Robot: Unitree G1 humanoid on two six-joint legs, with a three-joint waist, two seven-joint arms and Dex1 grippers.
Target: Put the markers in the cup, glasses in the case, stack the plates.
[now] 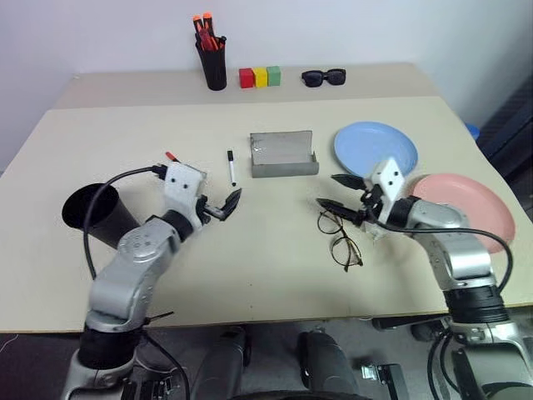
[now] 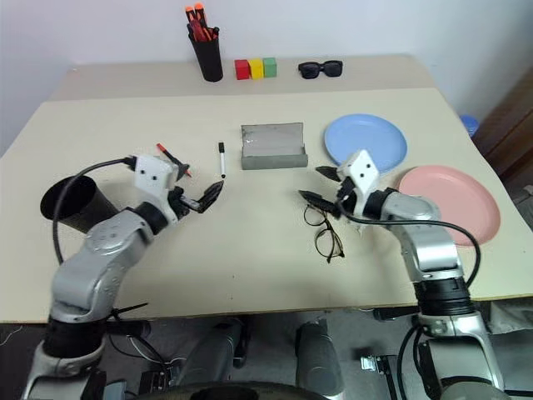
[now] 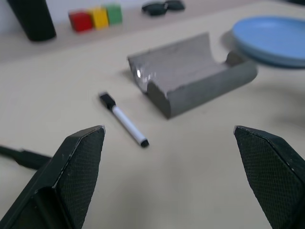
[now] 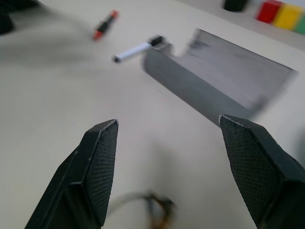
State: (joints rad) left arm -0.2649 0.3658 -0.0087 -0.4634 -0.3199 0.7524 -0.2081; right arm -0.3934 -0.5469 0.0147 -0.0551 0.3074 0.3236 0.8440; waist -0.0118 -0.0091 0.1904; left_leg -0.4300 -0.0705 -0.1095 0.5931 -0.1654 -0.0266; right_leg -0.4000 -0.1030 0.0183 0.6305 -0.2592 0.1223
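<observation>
Robot arms: silver-grey rounded metal shells with black joint bands at elbow and wrist. Each wrist bears a white angular block with small dark screw holes. A black cable loops from each forearm. The left gripper [image 1: 226, 204] and right gripper [image 1: 335, 191] each carry 2 black wedge-shaped fingers [image 3: 78, 167] with finely textured inner faces.

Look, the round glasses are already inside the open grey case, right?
Not quite. The case is open, but the round glasses lie on the table in front of it, near the right claw. The left eye view shows it.
</observation>
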